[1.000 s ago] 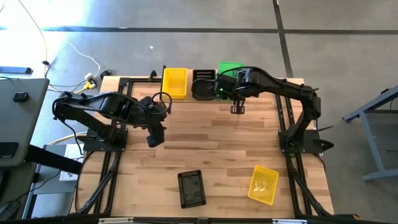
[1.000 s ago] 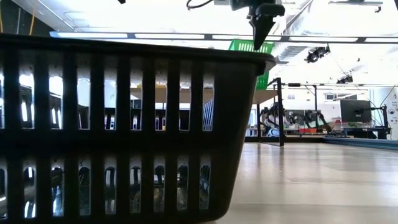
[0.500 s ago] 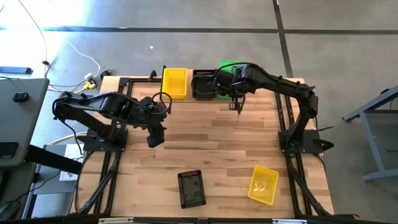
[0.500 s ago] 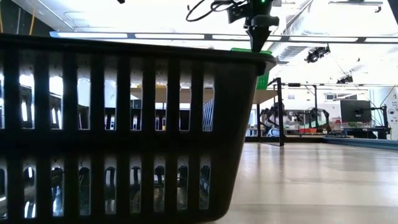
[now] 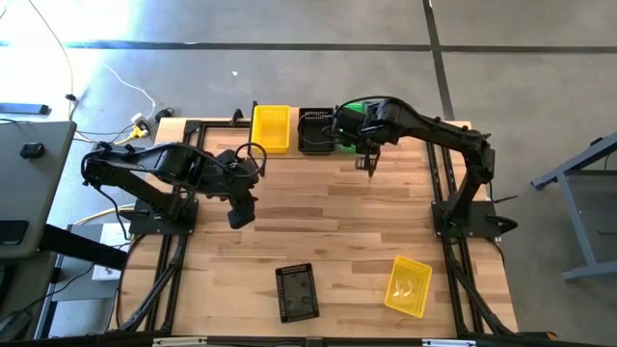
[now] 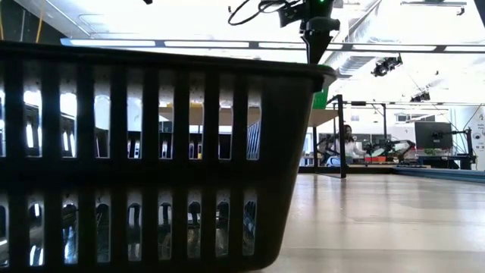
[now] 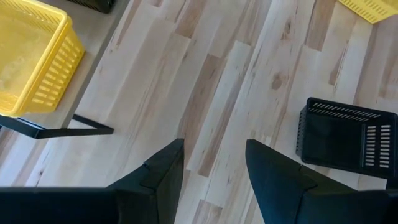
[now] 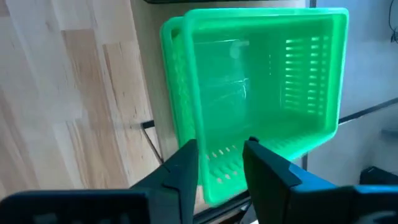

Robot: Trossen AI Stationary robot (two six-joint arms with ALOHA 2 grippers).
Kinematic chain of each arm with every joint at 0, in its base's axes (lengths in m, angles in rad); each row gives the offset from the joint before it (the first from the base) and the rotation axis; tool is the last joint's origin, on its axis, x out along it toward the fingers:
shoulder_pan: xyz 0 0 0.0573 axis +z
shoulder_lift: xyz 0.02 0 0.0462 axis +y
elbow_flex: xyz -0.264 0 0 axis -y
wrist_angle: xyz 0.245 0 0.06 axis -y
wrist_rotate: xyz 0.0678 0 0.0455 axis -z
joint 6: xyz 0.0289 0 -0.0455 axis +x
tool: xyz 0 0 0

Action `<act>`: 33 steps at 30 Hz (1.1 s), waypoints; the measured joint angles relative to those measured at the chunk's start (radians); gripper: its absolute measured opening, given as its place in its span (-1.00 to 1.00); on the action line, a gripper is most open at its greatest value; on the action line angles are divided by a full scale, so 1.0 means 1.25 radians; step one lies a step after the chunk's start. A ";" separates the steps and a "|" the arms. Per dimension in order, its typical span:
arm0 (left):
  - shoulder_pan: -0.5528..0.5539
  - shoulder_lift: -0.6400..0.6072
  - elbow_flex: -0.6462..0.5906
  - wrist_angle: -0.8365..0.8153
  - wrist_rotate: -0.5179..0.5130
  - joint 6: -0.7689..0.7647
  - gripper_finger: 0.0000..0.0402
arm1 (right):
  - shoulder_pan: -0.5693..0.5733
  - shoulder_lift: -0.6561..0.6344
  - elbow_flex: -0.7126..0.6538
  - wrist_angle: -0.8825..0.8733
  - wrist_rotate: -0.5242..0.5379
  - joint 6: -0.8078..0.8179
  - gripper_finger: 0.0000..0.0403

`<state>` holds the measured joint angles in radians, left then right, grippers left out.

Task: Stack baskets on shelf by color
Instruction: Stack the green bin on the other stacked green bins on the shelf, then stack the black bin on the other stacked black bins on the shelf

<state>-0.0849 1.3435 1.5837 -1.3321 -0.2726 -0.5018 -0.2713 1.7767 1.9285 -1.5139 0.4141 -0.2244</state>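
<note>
high view: the low shelf with a light wood plank top [image 5: 330, 152] sits at twelve o'clock on the table. on it stand, in a row, a yellow perforated plastic basket [image 5: 271, 127], a black mesh-sided basket [image 5: 315, 130] and a green plastic basket [image 5: 353, 111], this last mostly hidden under the right arm. the right gripper [image 5: 369, 161] hangs just off the shelf's near edge, empty. two baskets remain loose at six o'clock: a black one [image 5: 296, 291] and, at about five o'clock, a yellow one [image 5: 409, 285]. the left gripper [image 5: 240, 211] waits at nine o'clock over bare table.

low view: the loose black basket [image 6: 151, 159] fills the near field; the right gripper [image 6: 316, 47] hangs above and behind it, fingers pointing down.

left wrist view: the left gripper [image 7: 214, 163] has its fingers parted with nothing between them; the shelved yellow basket [image 7: 34, 62] and the loose black basket [image 7: 346, 137] both show.

right wrist view: the right gripper [image 8: 221, 163] has its fingers set a narrow way apart, nothing held, over the near rim of the green baskets [image 8: 255, 93], which look nested, two rims showing.

judgement: the green stack looks settled, so the good move is to lift straight clear of its rim before swinging away, so nothing is dragged off the plank. the loose black basket belongs on the black one, the loose yellow on the yellow; pinch one wall near its middle and lower level so it nests.
</note>
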 joint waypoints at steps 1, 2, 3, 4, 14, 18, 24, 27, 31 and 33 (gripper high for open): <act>0.000 0.003 0.000 0.002 0.000 0.000 -0.20 | 0.004 -0.005 0.000 -0.004 0.000 0.011 -0.43; 0.000 0.005 0.000 0.004 0.000 0.000 -0.20 | 0.009 -0.009 0.000 -0.009 -0.001 0.024 -0.42; 0.000 0.005 0.000 0.005 0.000 0.000 -0.20 | 0.014 -0.013 0.000 -0.011 0.000 0.038 -0.42; 0.000 0.005 0.000 0.009 0.000 0.000 -0.20 | 0.020 -0.018 0.000 -0.011 0.000 0.052 -0.42; -0.017 0.044 -0.001 0.104 0.089 -0.036 -0.20 | 0.077 -0.059 0.000 -0.002 0.001 0.230 -0.41; -0.051 0.065 -0.001 0.126 0.085 -0.055 -0.20 | 0.094 -0.064 0.000 -0.003 0.000 0.276 -0.41; -0.107 0.122 0.001 0.182 0.072 -0.138 -0.20 | 0.107 -0.066 0.000 0.012 0.001 0.311 -0.42; -0.145 0.150 0.000 0.191 0.062 -0.147 -0.20 | 0.108 -0.066 0.000 0.024 0.001 0.327 -0.42; -0.194 0.200 -0.001 0.208 0.054 -0.156 -0.20 | 0.108 -0.066 0.001 0.024 0.001 0.325 -0.42; -0.218 0.223 0.002 0.234 0.047 -0.173 -0.20 | 0.107 -0.065 0.001 0.025 0.001 0.326 -0.42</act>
<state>-0.3576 1.6224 1.5856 -1.0390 -0.2143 -0.7184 -0.1371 1.6951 1.9293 -1.4830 0.4154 0.1829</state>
